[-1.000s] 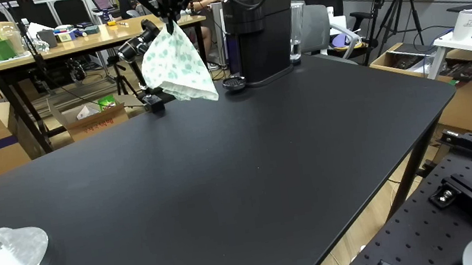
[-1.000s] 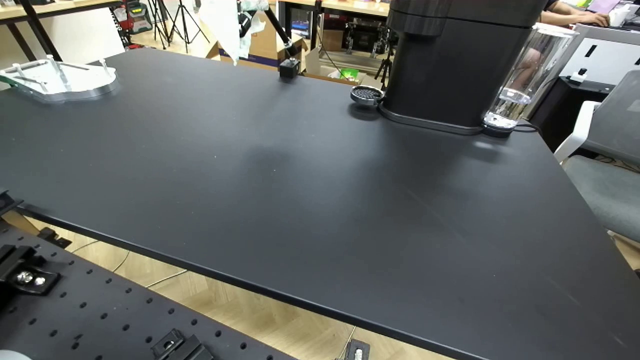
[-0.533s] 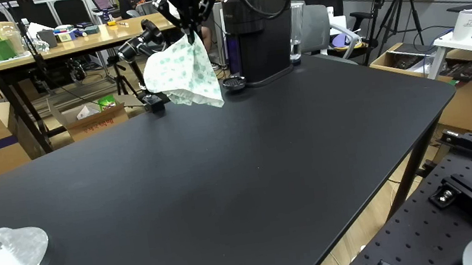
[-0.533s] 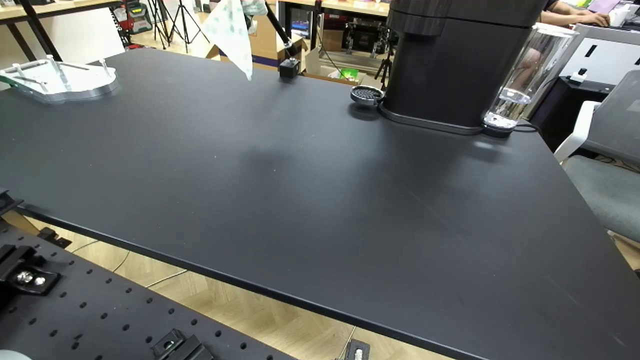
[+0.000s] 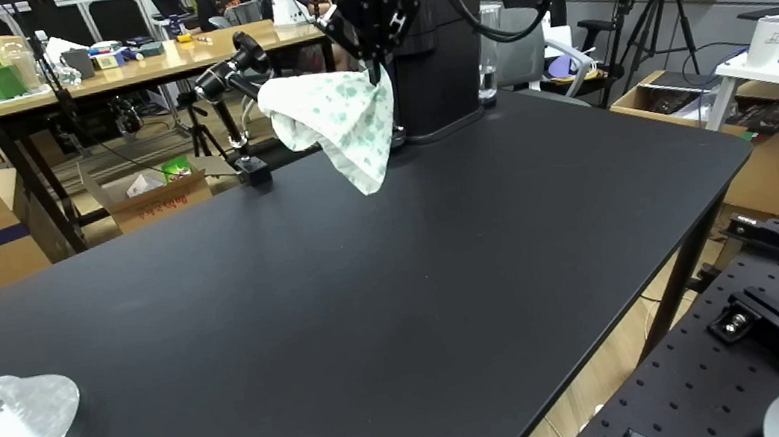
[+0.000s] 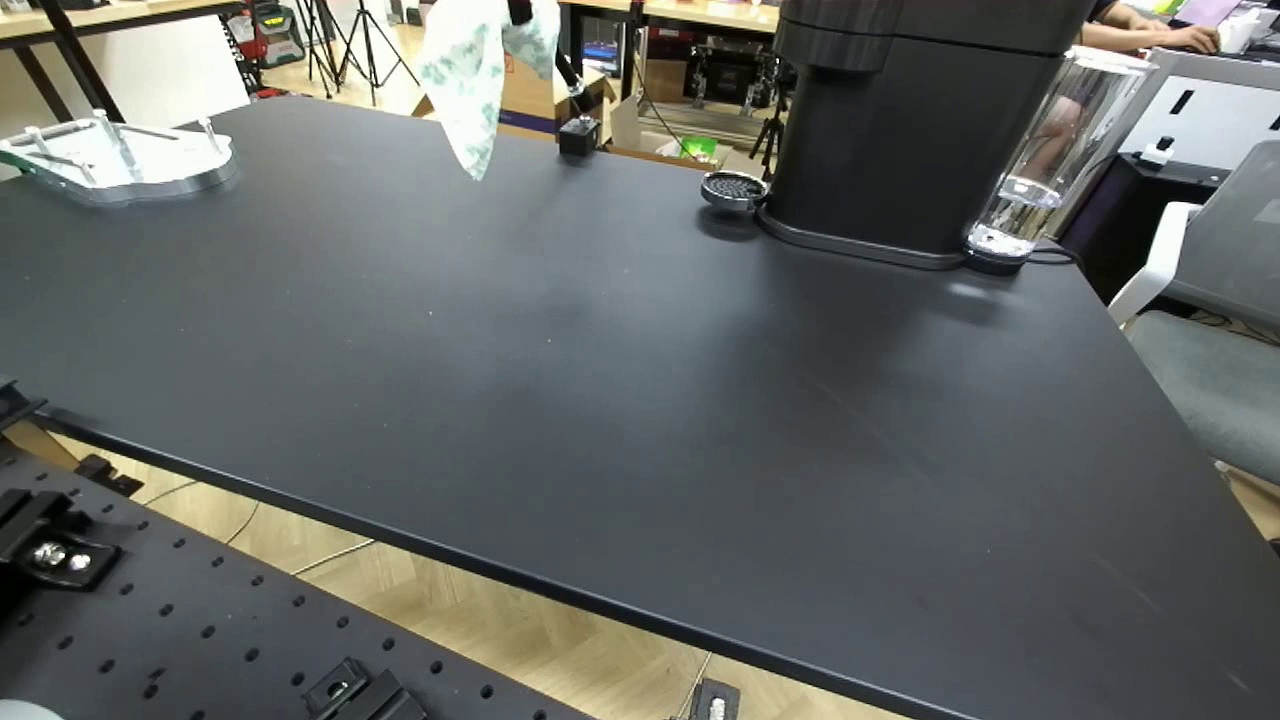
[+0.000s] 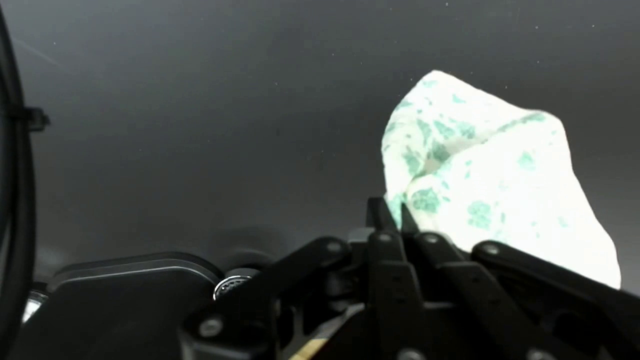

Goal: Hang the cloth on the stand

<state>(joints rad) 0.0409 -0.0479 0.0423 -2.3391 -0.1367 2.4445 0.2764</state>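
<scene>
The cloth [image 5: 339, 120] is white with green spots. It hangs in the air above the table from my gripper [image 5: 374, 74]. In the wrist view the gripper [image 7: 393, 212] is shut on one edge of the cloth [image 7: 500, 205], and the rest spreads out to the right. In an exterior view the cloth [image 6: 465, 75] hangs with its lower tip pointing down, and the gripper is mostly out of view. A black jointed stand [image 5: 215, 82] is fixed at the table's far edge. Its base [image 6: 578, 137] also shows there. The cloth's left end appears close to the stand's arm; whether they touch I cannot tell.
A black coffee machine [image 5: 434, 70] with a round drip tray [image 6: 733, 188] and a clear water tank [image 6: 1025, 180] stands at the table's far side. A metal plate with pegs [image 5: 45, 406] lies on the black table [image 5: 285, 337]. A cable loops beside the arm.
My gripper has moved right and lower with the cloth, coming in front of the coffee machine in an exterior view. The cloth has swung and hangs lower, its left end trailing toward the stand.
</scene>
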